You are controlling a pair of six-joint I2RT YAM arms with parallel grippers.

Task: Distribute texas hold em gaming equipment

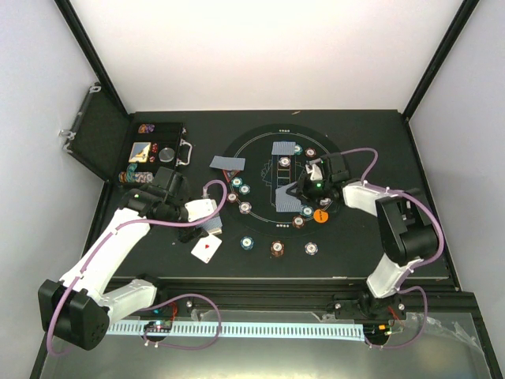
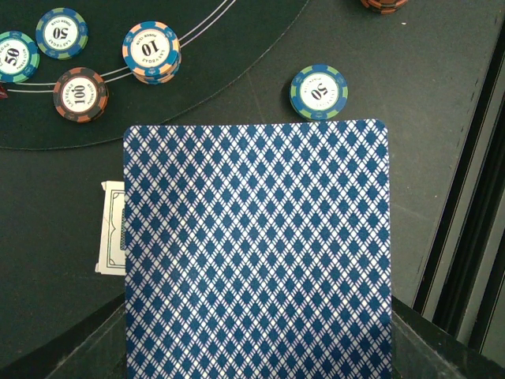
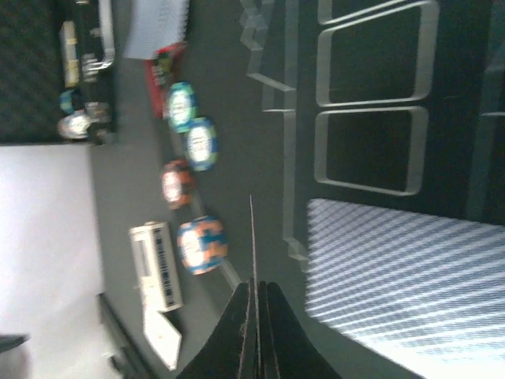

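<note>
White walls box in a black bench (image 1: 379,253), with an open black case (image 1: 95,142) at its far left corner and a round mat (image 1: 252,150) printed with white lines at its middle.

The handing-out looks partly done. Several face-down cards (image 1: 282,148) already lie on the mat, one at its left edge and others nearer the middle. One face-up card (image 1: 207,249) sits off the mat, toward the bench's near edge. Chips (image 1: 245,208) are set in small groups along the mat's left and near edges, and an orange button (image 1: 320,215) rests near the mat's near right edge.

The left gripper (image 1: 197,215) is clamped on a blue-backed card (image 2: 260,253) just outside the mat's near left edge. A white edge peeks out at that card's side, but I cannot tell how many cards lie under it. The right gripper (image 3: 256,292) is pinched tight on a single card (image 3: 252,229), seen edge-on, over the middle of the mat beside a card already laid down.

What is left, by my reading, is to place both held cards. Spare chips (image 1: 130,175) by the case suggest more stacks are to go out.
</note>
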